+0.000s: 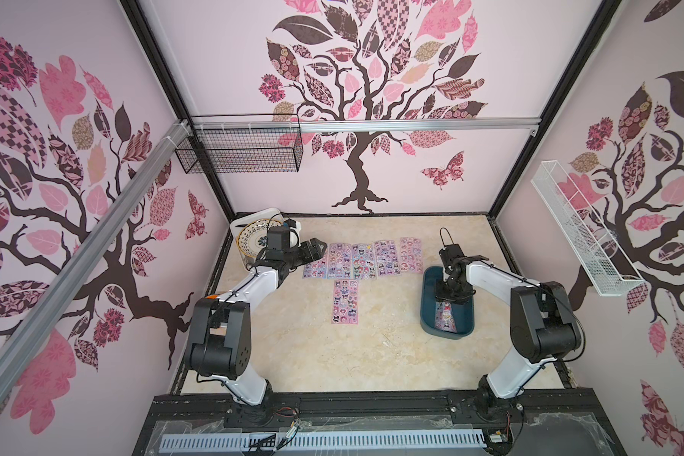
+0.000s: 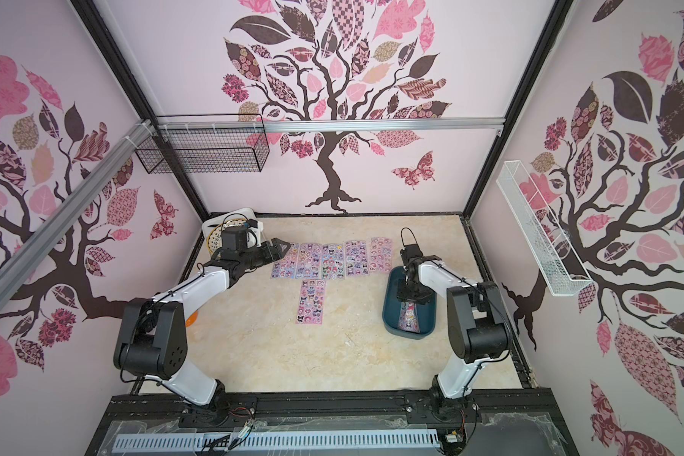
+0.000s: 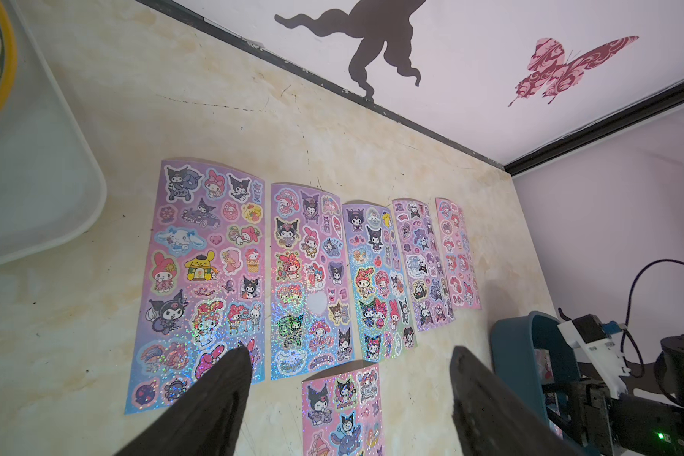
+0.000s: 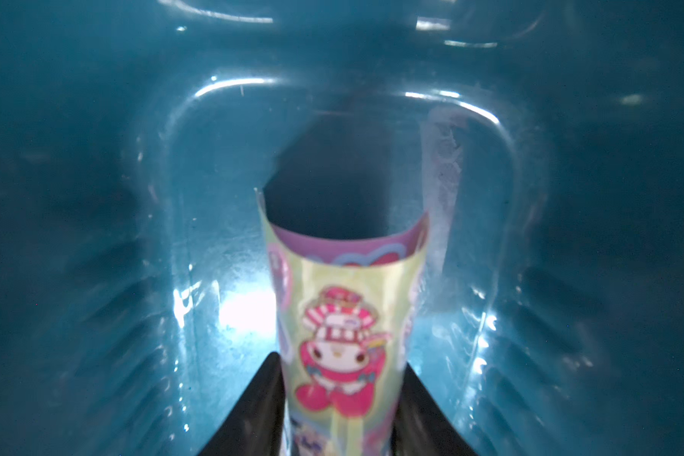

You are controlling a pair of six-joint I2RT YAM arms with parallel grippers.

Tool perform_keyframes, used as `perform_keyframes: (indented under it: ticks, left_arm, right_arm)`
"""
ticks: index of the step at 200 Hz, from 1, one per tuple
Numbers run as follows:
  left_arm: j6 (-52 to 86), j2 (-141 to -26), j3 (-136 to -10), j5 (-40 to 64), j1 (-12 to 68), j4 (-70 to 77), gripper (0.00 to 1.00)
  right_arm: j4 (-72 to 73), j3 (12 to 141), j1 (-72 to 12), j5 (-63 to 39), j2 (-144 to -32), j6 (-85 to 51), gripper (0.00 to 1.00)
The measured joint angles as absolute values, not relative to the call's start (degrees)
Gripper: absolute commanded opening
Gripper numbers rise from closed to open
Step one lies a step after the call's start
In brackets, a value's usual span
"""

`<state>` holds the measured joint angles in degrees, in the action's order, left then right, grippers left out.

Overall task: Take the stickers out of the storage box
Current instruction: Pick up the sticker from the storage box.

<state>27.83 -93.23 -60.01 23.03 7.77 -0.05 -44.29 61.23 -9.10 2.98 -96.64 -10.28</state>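
While squeezing the bowed sticker sheet (image 4: 344, 300) edgewise in the right hand (image 4: 340, 361), box (image 4: 95, 197) walls close around it, risks buckling and dropping it; left hand (image 3: 348, 351) wide, empty.

The stickers (image 3: 208, 276) are thin glossy sheets with a sparkling holographic glitter finish; the storage box (image 4: 95, 197) is smooth, shiny teal plastic catching bright glints; the tabletop (image 1: 391, 335) looks like cream marbled stone, dull and scuffed; the tray (image 3: 36, 197) is smooth white plastic; the fingers (image 3: 210, 398) of the left tool (image 3: 351, 348) are matt black and rough-faced; the black wire basket (image 1: 239, 150) and white mesh basket (image 1: 581, 237) look like coated metal; the rail (image 1: 372, 125) is pale bare metal.
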Motion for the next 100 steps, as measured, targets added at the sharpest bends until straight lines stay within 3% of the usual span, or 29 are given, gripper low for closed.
perform_keyframes:
  ticks: [31, 100]
  left_arm:
    - [27.62, -93.86, -61.04, 23.81, 8.10, -0.05, 0.83]
    - [27.22, -95.57, -62.57, 26.15, 9.72, -0.03, 0.81]
  right_arm:
    - [-44.80, 61.23, -8.75, 2.81, -93.23, -10.24, 0.46]
    - [-44.84, 60.99, -7.55, 0.99, -91.37, -10.17, 0.32]
